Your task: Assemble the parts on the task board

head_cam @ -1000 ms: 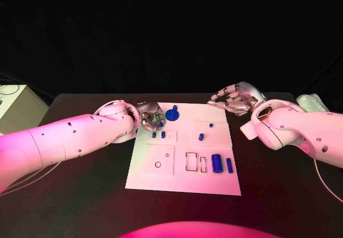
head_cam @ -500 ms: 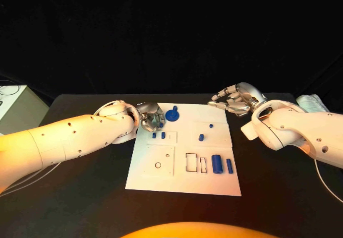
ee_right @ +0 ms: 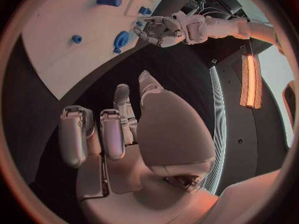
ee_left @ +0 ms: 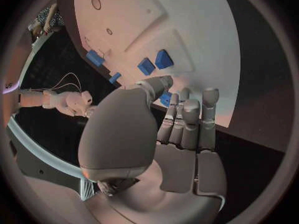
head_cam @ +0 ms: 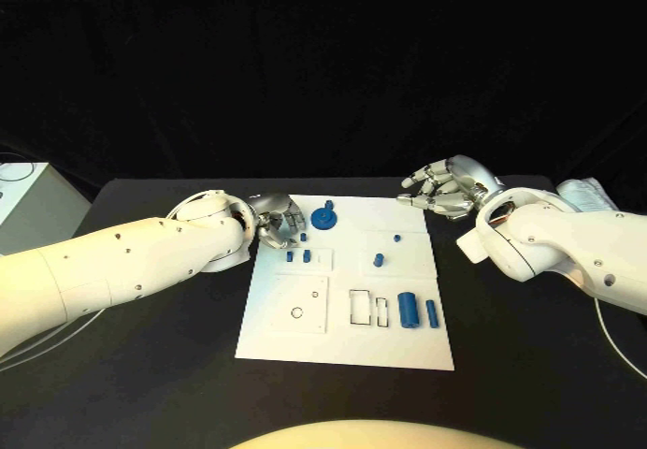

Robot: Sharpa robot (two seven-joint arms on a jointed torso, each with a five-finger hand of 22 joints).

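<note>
My left hand [head_cam: 280, 222] sits at the task board's [head_cam: 344, 341] far left edge, fingers curled toward a small blue part [ee_left: 165, 98]. I am not pinching that part; it stands on the board beside my fingers [ee_left: 187, 115]. My right hand [head_cam: 442, 186] hovers over the bench [head_cam: 539, 374] off the board's far right corner, fingers loosely curled and holding nothing. A blue cylinder [head_cam: 408, 308] lies near the board's right edge. I can read no writing.

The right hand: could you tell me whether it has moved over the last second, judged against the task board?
No, not noticeably. In the head view the right hand hovers off the far right corner of the task board, as it did a second ago, holding nothing.
</note>
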